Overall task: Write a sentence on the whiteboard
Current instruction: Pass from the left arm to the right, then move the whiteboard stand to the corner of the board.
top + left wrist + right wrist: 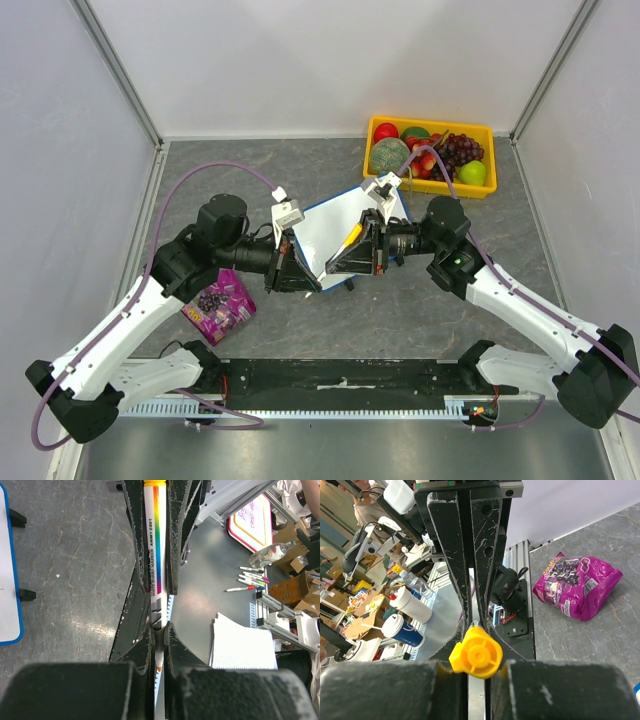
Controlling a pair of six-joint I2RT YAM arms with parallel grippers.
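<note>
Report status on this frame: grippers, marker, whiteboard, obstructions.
Left gripper shut on marker barrel, right gripper shut on it below the yellow cap, both over the whiteboard. Cap on; visible board bare, nothing written. Purple bag and fruit tray off the board.

two robot arms lean in from either side over a blue-framed whiteboard (335, 222) on a grey marbled table (420, 310). the left gripper (312, 280) and right gripper (335, 268) meet tip to tip around a yellow marker (351, 238) held slantwise above the board. a yellow tray (430, 123) of fruit (445, 155) sits just beyond the board's far right corner, and a purple snack packet (218, 305) lies beside the left arm.
</note>
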